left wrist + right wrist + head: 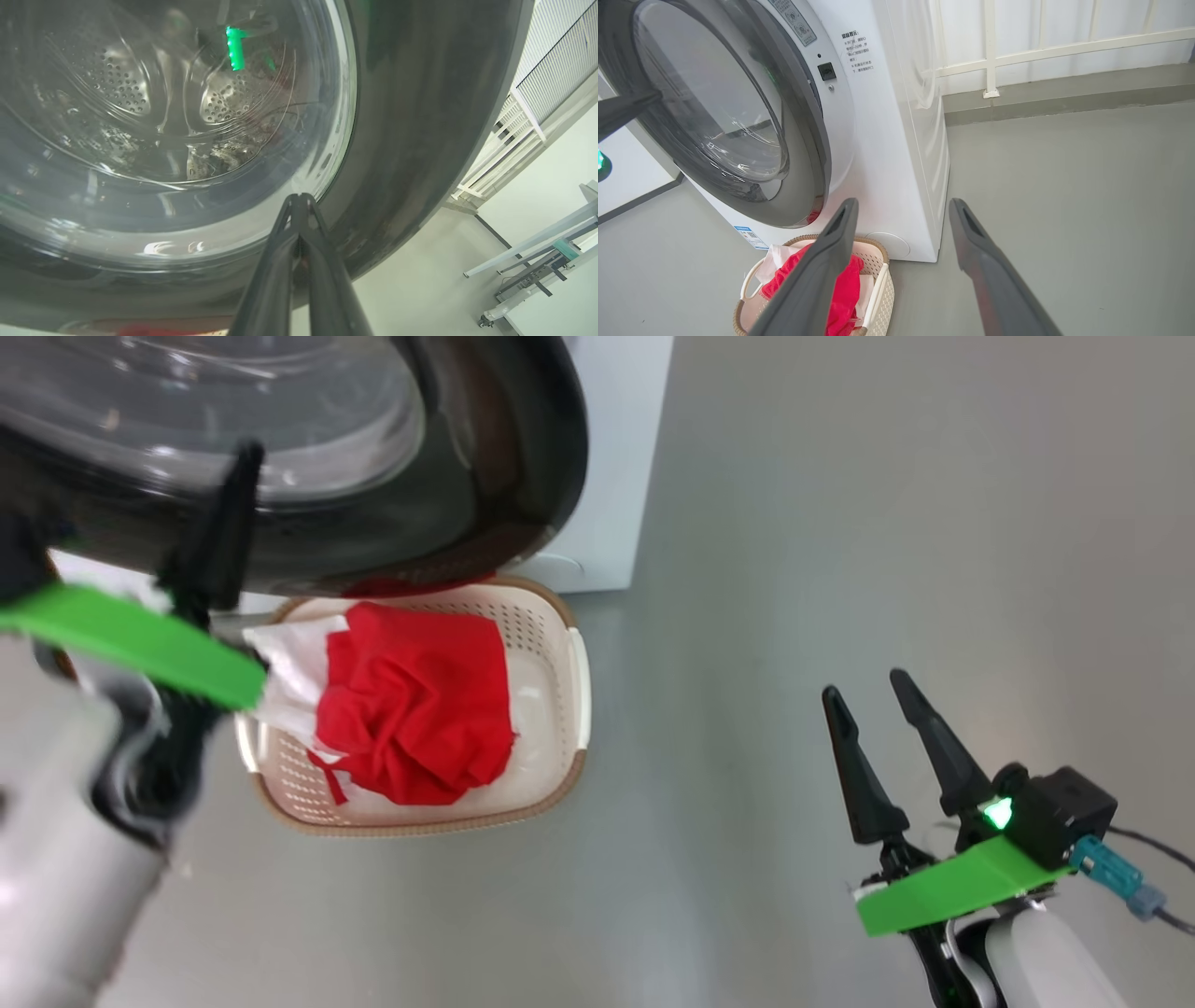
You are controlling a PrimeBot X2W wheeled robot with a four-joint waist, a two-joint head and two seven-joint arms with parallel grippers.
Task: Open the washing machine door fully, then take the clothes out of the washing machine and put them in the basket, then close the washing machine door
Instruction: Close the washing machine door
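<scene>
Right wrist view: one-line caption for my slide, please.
Open right gripper facing the basket of red clothes before the washing machine, door almost closed.

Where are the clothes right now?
The clothes lie in the basket, left of centre in the head view, beneath the washing machine door.

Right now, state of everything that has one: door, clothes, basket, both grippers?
washing machine door: ajar, nearly shut.
basket: upright on the floor, loaded.
clothes: crumpled, inside the basket.
left gripper: shut, tips at the edge of the door's glass.
right gripper: open, empty.
</scene>
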